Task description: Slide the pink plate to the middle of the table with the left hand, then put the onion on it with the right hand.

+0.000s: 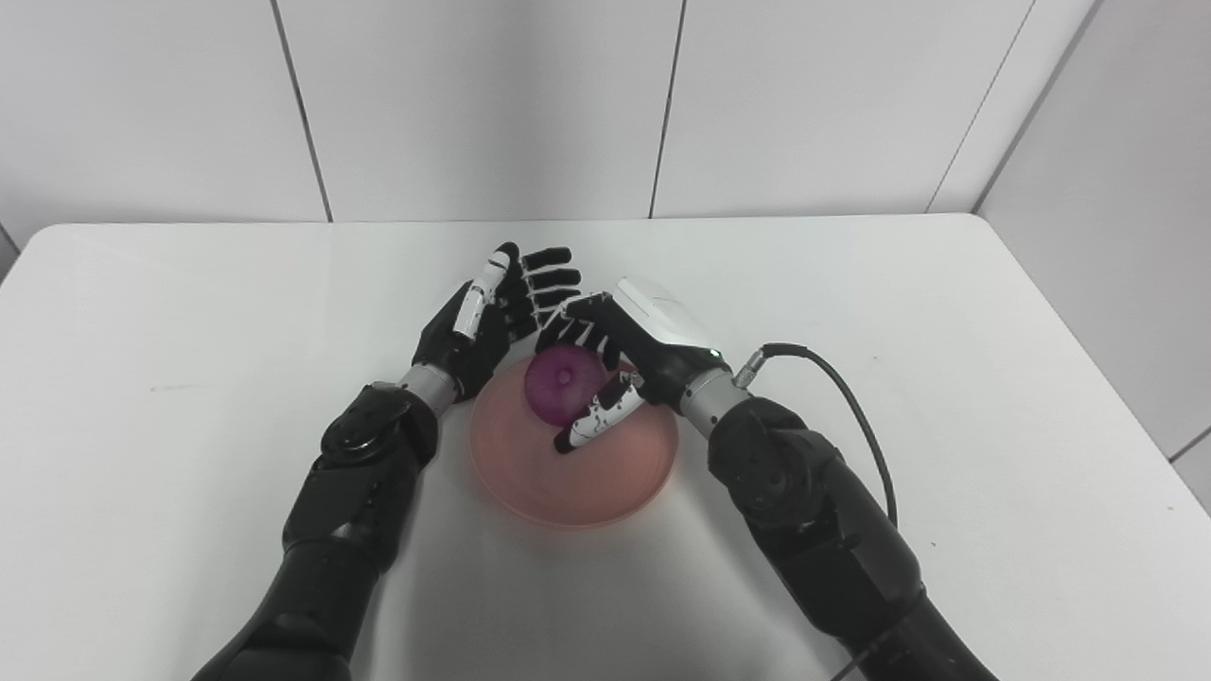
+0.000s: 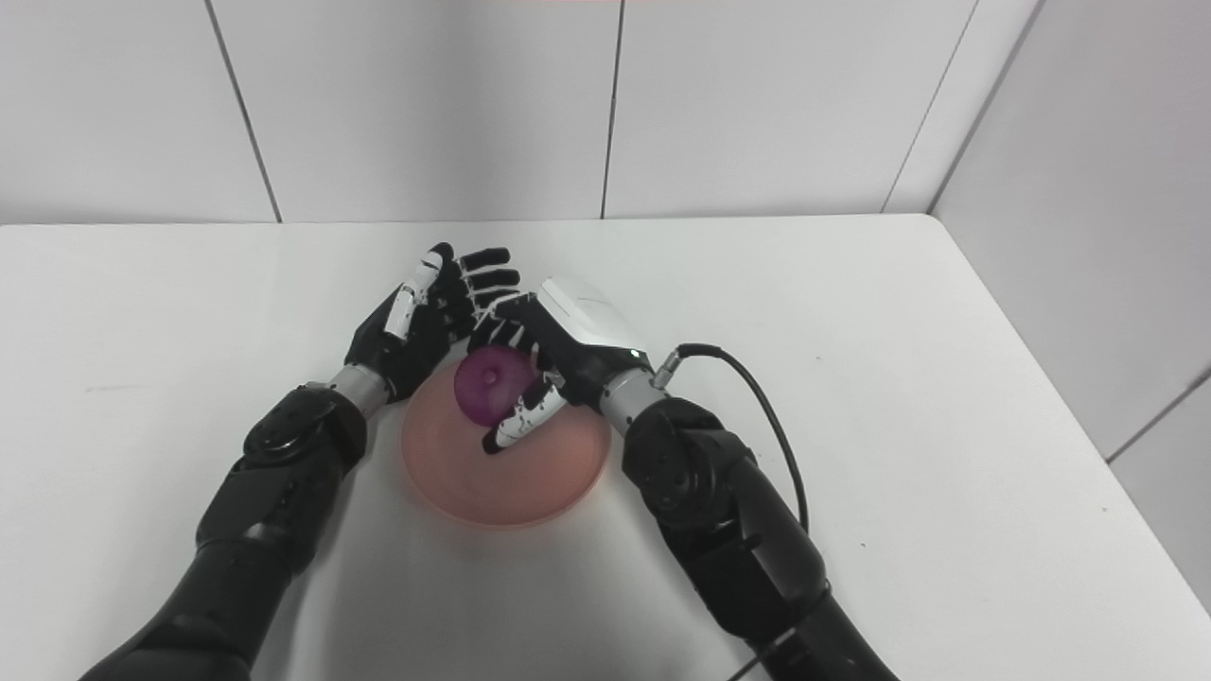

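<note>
The right robot hand (image 1: 605,364) was pinching the onion (image 1: 562,382) over the pink plate (image 1: 573,463) in the middle of the desk (image 1: 946,378). The left robot hand (image 1: 492,307) sat spread beside the plate. Next, it likely needed to let go softly.

Bright, even overhead light; white matte table (image 1: 946,397) slightly overexposed. Soft shadows under black robot arms and round pink plate (image 1: 530,487). Focus sharp, no motion blur.
</note>
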Controlling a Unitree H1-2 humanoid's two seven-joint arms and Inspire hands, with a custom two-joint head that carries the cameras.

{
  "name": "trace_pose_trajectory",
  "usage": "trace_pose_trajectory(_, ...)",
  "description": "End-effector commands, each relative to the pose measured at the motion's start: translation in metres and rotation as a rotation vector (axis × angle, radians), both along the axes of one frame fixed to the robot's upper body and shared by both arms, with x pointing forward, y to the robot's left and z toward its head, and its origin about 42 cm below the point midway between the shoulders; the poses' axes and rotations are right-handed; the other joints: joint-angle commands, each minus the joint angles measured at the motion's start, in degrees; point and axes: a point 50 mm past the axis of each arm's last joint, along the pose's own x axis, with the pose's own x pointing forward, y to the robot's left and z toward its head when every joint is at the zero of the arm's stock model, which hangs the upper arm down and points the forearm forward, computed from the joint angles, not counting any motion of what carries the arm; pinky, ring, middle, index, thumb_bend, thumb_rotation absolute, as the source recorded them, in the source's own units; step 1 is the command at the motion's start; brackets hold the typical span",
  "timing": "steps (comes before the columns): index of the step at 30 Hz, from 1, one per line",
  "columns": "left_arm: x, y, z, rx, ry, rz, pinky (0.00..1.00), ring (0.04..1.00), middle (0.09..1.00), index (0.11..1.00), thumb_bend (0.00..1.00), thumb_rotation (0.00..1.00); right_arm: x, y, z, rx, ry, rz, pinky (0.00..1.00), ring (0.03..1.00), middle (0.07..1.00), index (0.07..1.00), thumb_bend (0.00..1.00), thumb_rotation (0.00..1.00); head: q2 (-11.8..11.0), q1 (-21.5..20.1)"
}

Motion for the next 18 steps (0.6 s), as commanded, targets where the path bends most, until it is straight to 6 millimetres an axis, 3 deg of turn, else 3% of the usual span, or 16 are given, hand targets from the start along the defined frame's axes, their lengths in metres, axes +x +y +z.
trace_pose_trajectory(1, 0.002, -0.004, 0.003, 0.012, -0.004, -0.014, 0.67, 0.705, 0.712, 0.691, 0.35, 1.00, 0.002, 0.003, 0.012, 0.008, -0.078, 0.035, 0.38, 0.464, 0.475, 0.508, 0.53, 0.00, 0.17, 0.04)
trace_pose_trajectory(18, 0.001, -0.005, 0.002, 0.006, 0.001, -0.014, 0.67, 0.710, 0.724, 0.705, 0.34, 1.00, -0.001, 0.002, -0.003, -0.026, -0.035, 0.035, 0.39, 0.475, 0.473, 0.510, 0.53, 0.00, 0.29, -0.17)
